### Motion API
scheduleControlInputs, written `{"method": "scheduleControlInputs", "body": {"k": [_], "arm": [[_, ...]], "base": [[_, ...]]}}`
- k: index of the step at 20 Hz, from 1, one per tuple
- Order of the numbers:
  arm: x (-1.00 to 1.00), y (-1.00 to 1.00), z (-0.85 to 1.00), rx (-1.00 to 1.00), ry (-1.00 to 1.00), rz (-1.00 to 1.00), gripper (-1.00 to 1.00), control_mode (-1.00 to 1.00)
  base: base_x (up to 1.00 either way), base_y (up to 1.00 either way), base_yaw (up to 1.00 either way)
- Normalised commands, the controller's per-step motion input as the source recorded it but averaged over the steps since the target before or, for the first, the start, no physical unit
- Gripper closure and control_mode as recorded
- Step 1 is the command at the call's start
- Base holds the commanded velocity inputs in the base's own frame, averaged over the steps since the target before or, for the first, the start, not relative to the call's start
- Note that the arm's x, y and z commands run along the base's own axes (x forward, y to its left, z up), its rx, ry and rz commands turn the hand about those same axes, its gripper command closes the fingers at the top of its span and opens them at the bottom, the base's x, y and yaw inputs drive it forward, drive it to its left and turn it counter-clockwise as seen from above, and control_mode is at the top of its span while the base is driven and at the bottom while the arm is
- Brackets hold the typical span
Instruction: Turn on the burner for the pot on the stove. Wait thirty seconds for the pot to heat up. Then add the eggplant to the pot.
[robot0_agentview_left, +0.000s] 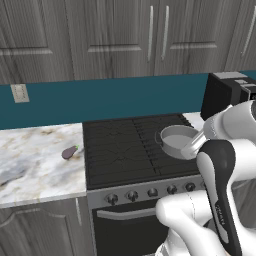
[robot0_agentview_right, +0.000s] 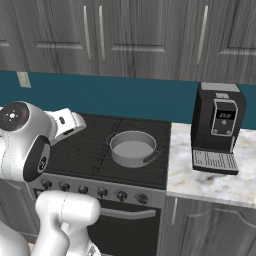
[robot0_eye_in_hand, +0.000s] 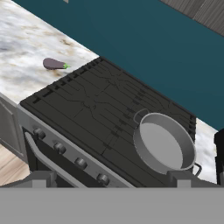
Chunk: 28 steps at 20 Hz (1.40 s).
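Nearest, the arm (robot0_agentview_left: 220, 185) rises in front of the stove (robot0_agentview_right: 100, 192), its white links covering part of the steel front in both base views. The gripper (robot0_eye_in_hand: 111, 177) hangs above the stove's front edge with its jaws spread wide and nothing between them; both grey fingertips show low in the hand view, well apart from each other. Just beyond it runs the row of round knobs (robot0_eye_in_hand: 70, 156) over the oven door's bar handle (robot0_agentview_right: 125, 214). Behind the knobs lies the black grated cooktop (robot0_agentview_left: 122, 150). The pot (robot0_agentview_right: 132, 148) sits upright and empty on the right side of the grate, toward the front, its loop handles sticking out at the sides. Left of the stove, on the marble counter (robot0_agentview_left: 30, 165), the eggplant (robot0_agentview_left: 69, 152) lies on its side near the cooktop's edge, well apart from the pot. Right of the stove, a black coffee machine (robot0_agentview_right: 218, 127) stands on the counter. Farthest back are the teal backsplash (robot0_agentview_right: 130, 97) and the grey wall cabinets (robot0_agentview_right: 125, 35).
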Motion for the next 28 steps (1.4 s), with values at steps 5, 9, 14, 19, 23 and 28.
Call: {"method": "scheduleControlInputs", "body": {"k": [5, 9, 14, 19, 23, 28], "arm": [[0.00, 0.00, 0.00, 0.00, 0.00, 0.00, -1.00, -1.00], [0.00, 0.00, 0.00, 0.00, 0.00, 0.00, -1.00, -1.00], [0.00, 0.00, 0.00, 0.00, 0.00, 0.00, -1.00, -1.00], [0.00, 0.00, 0.00, 0.00, 0.00, 0.00, -1.00, -1.00], [0.00, 0.00, 0.00, 0.00, 0.00, 0.00, -1.00, -1.00], [0.00, 0.00, 0.00, 0.00, 0.00, 0.00, -1.00, -1.00]], "base": [[0.00, 0.00, 0.00], [0.00, 0.00, 0.00], [0.00, 0.00, 0.00], [0.00, 0.00, 0.00], [0.00, 0.00, 0.00], [0.00, 0.00, 0.00]]}}
